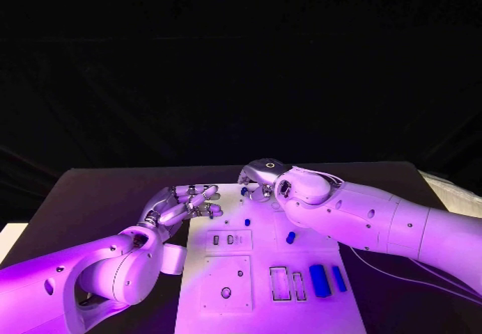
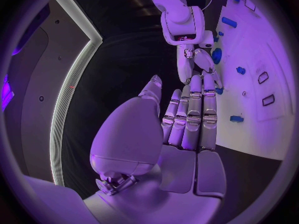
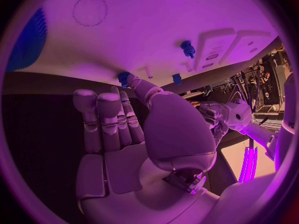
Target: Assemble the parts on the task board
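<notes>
The white task board (image 1: 263, 306) lies in the middle of the black table. Blue parts stand on it: a small peg (image 1: 247, 222), a slanted piece (image 1: 290, 237) and two long bars (image 1: 320, 280) beside empty slots. My left hand (image 1: 186, 202) hovers at the board's far left corner with its fingers (image 2: 194, 109) stretched out straight and nothing in them. My right hand (image 1: 263, 182) is at the board's far edge, fingers apart. Its thumb tip (image 3: 134, 82) lies against a small blue part (image 3: 124, 77); no grip shows.
A ridged blue disc (image 3: 30, 40) sits on the board close to the right hand, and other small blue pegs (image 3: 187, 47) stand farther along it. White slotted plates (image 1: 229, 240) occupy the board's middle. Bare black table (image 1: 100, 191) lies left of the board.
</notes>
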